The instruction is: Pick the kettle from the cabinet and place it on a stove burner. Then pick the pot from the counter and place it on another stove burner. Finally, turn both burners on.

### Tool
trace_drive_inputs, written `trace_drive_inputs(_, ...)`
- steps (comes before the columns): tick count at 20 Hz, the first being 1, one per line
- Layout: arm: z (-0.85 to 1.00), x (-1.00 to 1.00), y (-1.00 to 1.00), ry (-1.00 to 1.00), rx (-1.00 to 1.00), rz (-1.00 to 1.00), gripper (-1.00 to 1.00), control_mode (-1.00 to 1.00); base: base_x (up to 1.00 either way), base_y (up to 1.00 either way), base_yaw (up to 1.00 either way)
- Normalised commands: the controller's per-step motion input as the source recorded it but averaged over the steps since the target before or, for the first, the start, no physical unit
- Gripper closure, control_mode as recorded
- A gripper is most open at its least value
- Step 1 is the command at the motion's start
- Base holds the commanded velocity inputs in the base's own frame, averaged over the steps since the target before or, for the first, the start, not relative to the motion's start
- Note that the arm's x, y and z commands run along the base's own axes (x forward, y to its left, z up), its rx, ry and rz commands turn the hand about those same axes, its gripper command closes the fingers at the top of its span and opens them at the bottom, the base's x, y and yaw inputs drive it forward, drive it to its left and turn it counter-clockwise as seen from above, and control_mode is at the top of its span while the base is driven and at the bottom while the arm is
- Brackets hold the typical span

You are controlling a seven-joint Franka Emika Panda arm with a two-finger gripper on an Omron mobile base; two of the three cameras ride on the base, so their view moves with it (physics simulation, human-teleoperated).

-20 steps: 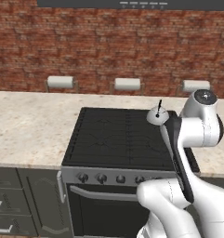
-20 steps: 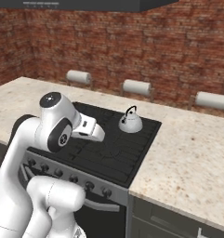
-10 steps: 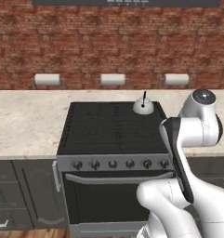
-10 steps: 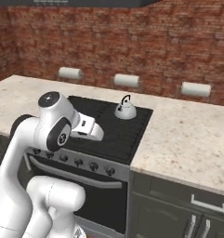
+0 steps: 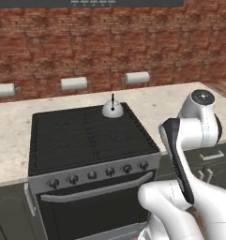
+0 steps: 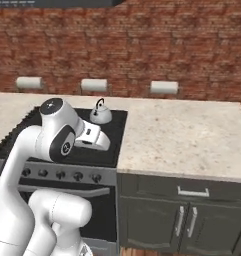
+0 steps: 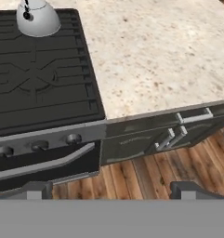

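**Kettle on a back burner, gripper held open in front of the range**

While the gripper (image 7: 111,188) hangs in the air over the floor in front of the range, its two dark finger tips stand far apart and nothing is between them. They touch nothing.

Seen along the gripper, the kettle (image 7: 37,17) is well ahead and to the left, far from the fingers. It stands upright on the back right burner of the cooktop (image 7: 39,79), close to the right edge of the black surface. In the left base view the kettle (image 5: 112,109) shows its thin black handle rising straight up, and in the right base view the kettle (image 6: 100,113) sits just beyond the arm's wrist.

Ahead of the gripper and to the left is the row of knobs (image 7: 39,145) with the oven door handle (image 7: 43,162) below them. Ahead and to the right lies the counter (image 7: 155,56), beige and speckled, with dark cupboards (image 7: 169,135) under it and a wooden floor (image 7: 146,176) nearest to the fingers.
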Motion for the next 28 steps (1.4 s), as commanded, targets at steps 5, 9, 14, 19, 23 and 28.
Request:
trace_drive_inputs(5, 0.0, 0.0, 0.0, 0.0, 0.0, 0.0, -1.0, 1.0, 0.0, 0.0, -0.49)
trace_drive_inputs(9, 0.0, 0.0, 0.0, 0.0, 0.0, 0.0, -1.0, 1.0, 0.0, 0.0, -0.49)
trace_drive_inputs(14, 0.0, 0.0, 0.0, 0.0, 0.0, 0.0, -1.0, 1.0, 0.0, 0.0, -0.48)
trace_drive_inputs(19, 0.0, 0.0, 0.0, 0.0, 0.0, 0.0, -1.0, 1.0, 0.0, 0.0, -0.48)
trace_drive_inputs(23, 0.0, 0.0, 0.0, 0.0, 0.0, 0.0, -1.0, 1.0, 0.0, 0.0, -0.49)
trace_drive_inputs(28, 0.0, 0.0, 0.0, 0.0, 0.0, 0.0, -1.0, 1.0, 0.0, 0.0, -0.5)
